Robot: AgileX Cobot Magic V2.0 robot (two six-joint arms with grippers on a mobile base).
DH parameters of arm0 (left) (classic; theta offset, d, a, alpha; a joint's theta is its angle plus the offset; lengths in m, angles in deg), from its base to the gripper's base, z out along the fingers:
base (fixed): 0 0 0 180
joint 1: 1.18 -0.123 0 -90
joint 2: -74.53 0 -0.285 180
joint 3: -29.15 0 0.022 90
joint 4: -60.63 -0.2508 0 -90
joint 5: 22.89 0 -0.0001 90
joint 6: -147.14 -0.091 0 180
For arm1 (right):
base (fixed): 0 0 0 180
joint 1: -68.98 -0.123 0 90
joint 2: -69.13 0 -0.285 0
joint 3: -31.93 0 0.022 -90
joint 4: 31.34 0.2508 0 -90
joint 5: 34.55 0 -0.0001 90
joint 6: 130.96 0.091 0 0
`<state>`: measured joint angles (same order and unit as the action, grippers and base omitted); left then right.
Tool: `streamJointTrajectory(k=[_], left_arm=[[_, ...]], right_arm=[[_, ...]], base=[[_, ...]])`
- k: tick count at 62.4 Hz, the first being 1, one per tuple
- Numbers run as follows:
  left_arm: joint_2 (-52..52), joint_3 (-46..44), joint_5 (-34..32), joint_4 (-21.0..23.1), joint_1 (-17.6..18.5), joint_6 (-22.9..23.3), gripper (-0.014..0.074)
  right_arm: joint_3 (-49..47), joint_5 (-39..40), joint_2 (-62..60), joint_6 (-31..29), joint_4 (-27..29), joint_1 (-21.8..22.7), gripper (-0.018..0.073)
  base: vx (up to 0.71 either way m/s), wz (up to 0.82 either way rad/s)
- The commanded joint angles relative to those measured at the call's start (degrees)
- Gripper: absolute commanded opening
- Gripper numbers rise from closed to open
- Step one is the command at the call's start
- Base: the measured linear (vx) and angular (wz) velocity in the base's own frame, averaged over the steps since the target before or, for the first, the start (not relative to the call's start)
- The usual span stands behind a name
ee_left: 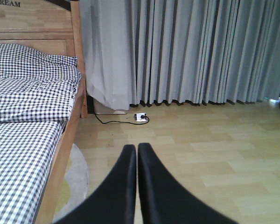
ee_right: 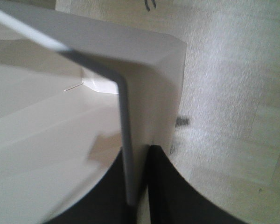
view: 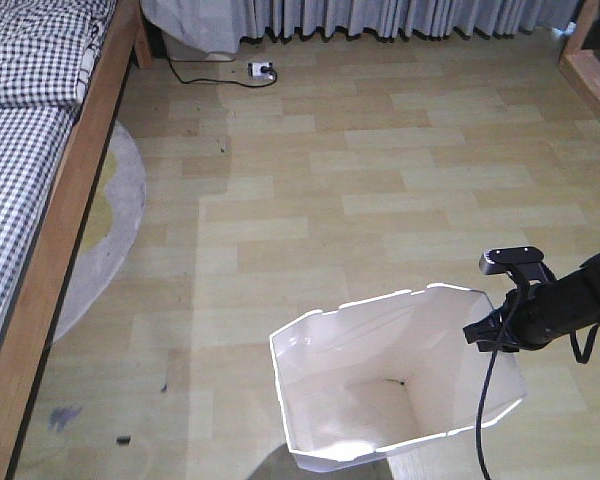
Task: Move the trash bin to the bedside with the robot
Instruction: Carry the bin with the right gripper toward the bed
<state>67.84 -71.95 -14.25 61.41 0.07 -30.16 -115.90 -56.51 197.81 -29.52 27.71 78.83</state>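
Note:
The white trash bin (view: 390, 385) stands on the wooden floor at the bottom centre, its faceted rim facing up. My right gripper (view: 490, 332) is shut on the bin's right wall, at the end of the robot's black arm (view: 570, 300). In the right wrist view the thin bin wall (ee_right: 126, 140) runs between the two black fingers (ee_right: 165, 186), one inside and one outside. The bed (view: 40, 130) with gingham bedding and wooden frame lies at the left, well apart from the bin. My left gripper (ee_left: 137, 148) is shut on nothing, held above the floor beside the bed (ee_left: 28, 116).
A round grey and yellow rug (view: 110, 230) lies partly under the bed. A black power cord and white socket strip (view: 260, 70) lie by the grey curtains (ee_left: 186, 51). A wooden furniture edge (view: 595, 70) stands at the far right. A cable (view: 485, 420) hangs over the bin.

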Motion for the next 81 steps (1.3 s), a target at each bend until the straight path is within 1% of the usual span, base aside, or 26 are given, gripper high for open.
streamJointTrajectory(k=[1, 81], left_arm=[[0.6, 1.6, -4.5, 0.2, 0.3, 0.5, -0.0006], [0.6, 1.6, -4.5, 0.2, 0.3, 0.5, -0.0006]], right_arm=[[-0.9, -7.3, -3.6, 0.6, 3.1, 0.2, -0.0006], [-0.9, -7.3, -3.6, 0.6, 3.1, 0.2, -0.0006]], base=[[0.44, 0.02], [0.45, 0.03]])
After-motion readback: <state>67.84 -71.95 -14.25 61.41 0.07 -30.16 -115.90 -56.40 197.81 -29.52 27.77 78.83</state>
